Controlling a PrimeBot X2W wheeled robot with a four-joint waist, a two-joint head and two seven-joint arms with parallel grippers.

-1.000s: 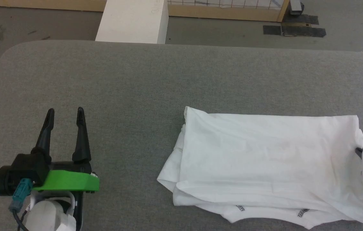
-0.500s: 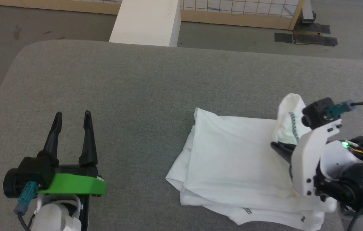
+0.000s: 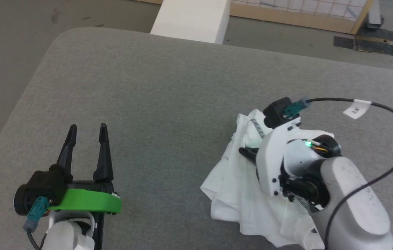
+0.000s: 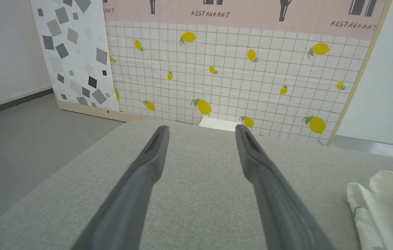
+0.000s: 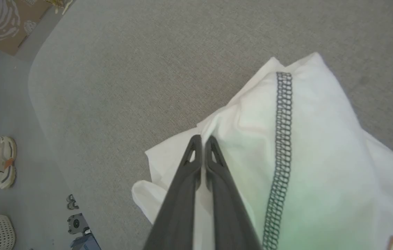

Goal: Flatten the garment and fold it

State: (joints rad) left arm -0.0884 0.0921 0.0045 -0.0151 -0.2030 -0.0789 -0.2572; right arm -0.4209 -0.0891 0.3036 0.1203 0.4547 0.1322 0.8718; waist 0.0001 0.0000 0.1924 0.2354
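- Head view: the right tool (image 3: 243,151) is clenched on a raised fold of the garment (image 3: 238,187), which lies bunched on the right half of the table (image 3: 147,86). The left tool (image 3: 88,126) rests released, well apart from it. A cable tag (image 3: 356,109) carries marks too small to read.
- Left wrist view: the left tool (image 4: 200,127) is spread over bare table. The wall panel (image 4: 210,14) reads "RESTAURANT".
- Right wrist view: the right tool (image 5: 203,139) pinches cloth beside the dark seam (image 5: 281,139). It is best to carry the fold low and level, match the edges, then let go.
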